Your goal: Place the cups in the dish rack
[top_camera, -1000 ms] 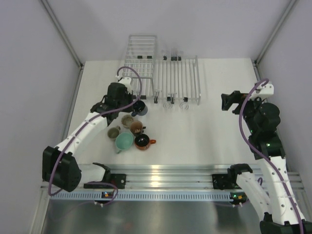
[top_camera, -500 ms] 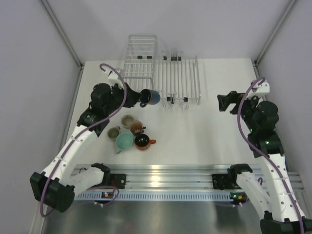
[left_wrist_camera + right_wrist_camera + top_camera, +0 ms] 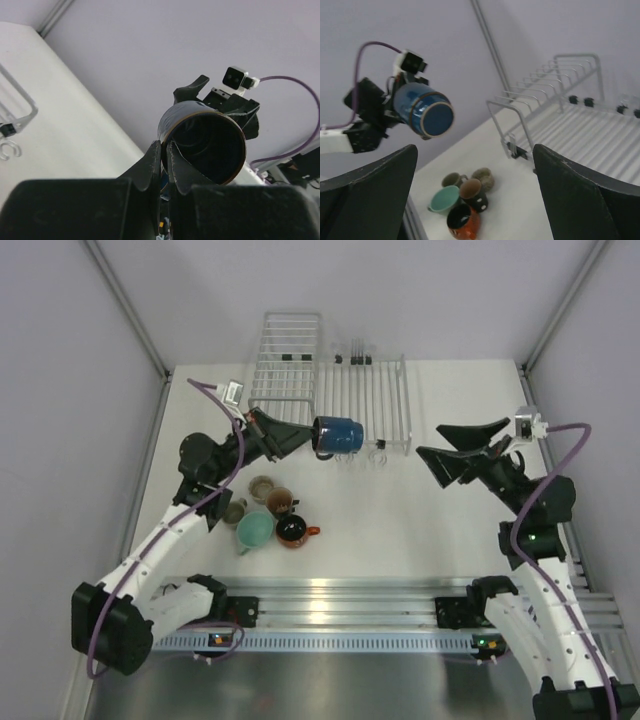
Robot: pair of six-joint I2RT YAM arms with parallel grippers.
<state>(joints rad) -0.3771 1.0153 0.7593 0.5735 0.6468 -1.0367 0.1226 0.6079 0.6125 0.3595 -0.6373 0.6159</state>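
My left gripper (image 3: 306,437) is shut on the rim of the dark blue cup (image 3: 338,435) and holds it in the air on its side, in front of the dish rack (image 3: 404,400). In the left wrist view one finger is inside the cup (image 3: 205,140) and one outside. My right gripper (image 3: 432,440) is open and empty, pointing left at the cup (image 3: 425,112) from a short way off. Five cups stand clustered on the table: beige (image 3: 262,487), olive-grey (image 3: 233,512), brown (image 3: 281,502), mint-teal (image 3: 254,531) and orange-red (image 3: 292,530).
A taller wire basket (image 3: 290,355) stands at the back, against the left side of the dish rack (image 3: 600,125). Grey walls enclose the white table. A metal rail (image 3: 340,595) runs along the near edge.
My left arm has lifted the dark blue cup off the table and carried it up and right, turned on its side. My right arm has swung left towards it with jaws spread.
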